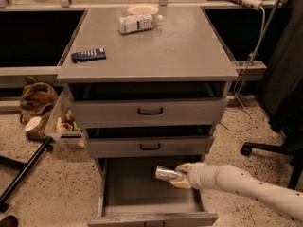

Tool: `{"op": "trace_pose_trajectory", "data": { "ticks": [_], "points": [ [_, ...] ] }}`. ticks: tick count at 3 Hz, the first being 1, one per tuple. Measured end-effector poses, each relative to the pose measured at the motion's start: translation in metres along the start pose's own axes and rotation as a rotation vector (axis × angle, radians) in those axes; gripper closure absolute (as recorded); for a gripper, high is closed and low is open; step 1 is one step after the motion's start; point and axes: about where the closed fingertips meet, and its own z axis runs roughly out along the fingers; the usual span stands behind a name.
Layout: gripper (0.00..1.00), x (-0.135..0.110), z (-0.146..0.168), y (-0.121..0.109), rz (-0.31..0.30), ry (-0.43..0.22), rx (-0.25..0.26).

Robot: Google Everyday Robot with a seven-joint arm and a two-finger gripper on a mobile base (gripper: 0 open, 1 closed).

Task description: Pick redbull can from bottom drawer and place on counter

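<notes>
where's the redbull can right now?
Camera view, lower centre: redbull can held by the gripper above the open bottom drawer, toward its right side.

On your tabletop (180, 51), the snack bar lies near the left edge. The bottle (137, 22) lies on its side toward the rear centre, with a dish (143, 9) just behind it. Below, the bottom drawer (128, 188) is pulled out farthest. Your gripper (181, 178) is over its floor, right of centre, closed on the redbull can (167, 174), which extends leftward. A bag (35, 98) sits on the floor to the cabinet's left.
</notes>
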Motion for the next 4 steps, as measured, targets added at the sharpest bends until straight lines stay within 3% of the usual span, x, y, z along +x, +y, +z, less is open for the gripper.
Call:
{"op": "trace_pose_trajectory", "data": {
  "ticks": [2,3,4],
  "points": [
    [1.00,-0.019,-0.008,-0.005,-0.033,0.009,0.021],
    [1.00,-0.060,-0.056,-0.010,-0.110,-0.012,0.074],
    [1.00,-0.126,-0.136,-0.032,-0.202,-0.065,0.155]
  ]
}}
